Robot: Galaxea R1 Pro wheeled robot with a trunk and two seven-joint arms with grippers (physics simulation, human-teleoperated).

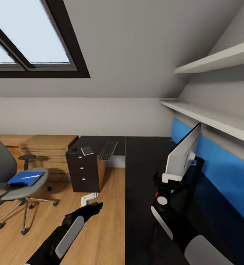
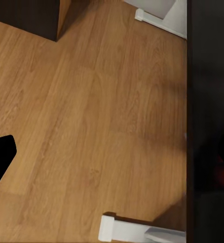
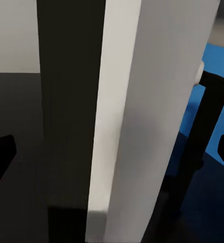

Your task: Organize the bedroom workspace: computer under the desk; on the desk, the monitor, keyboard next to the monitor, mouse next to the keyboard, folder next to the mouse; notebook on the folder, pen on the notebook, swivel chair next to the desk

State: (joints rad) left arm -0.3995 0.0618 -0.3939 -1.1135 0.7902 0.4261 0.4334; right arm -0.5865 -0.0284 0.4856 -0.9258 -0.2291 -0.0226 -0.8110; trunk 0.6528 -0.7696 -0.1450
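Note:
The monitor (image 1: pixel 183 154) stands edge-on on the black desk (image 1: pixel 140 176) by its blue back panel. My right gripper (image 1: pixel 169 179) is open, and its fingertips (image 3: pixel 0 152) straddle the monitor's lower edge (image 3: pixel 142 111) without touching it. Over the wood floor beside the desk, my left gripper (image 1: pixel 96 205) hangs open and empty. At the desk's far end lie the keyboard (image 1: pixel 108 150), the notebook (image 1: pixel 87 151) and the mouse (image 1: pixel 74 149). The swivel chair (image 1: pixel 4 162) stands at the left, with the blue folder (image 1: pixel 25 179) on its seat and the pen (image 1: pixel 29 177) on the folder. The computer is out of view.
A black three-drawer unit (image 1: pixel 83 172) sits under the desk's far end, and a low wood cabinet (image 1: pixel 48 146) stands against the wall behind the chair. Two white shelves (image 1: pixel 210 114) jut out above the monitor. A white desk foot (image 2: pixel 137 230) rests on the floor near my left gripper.

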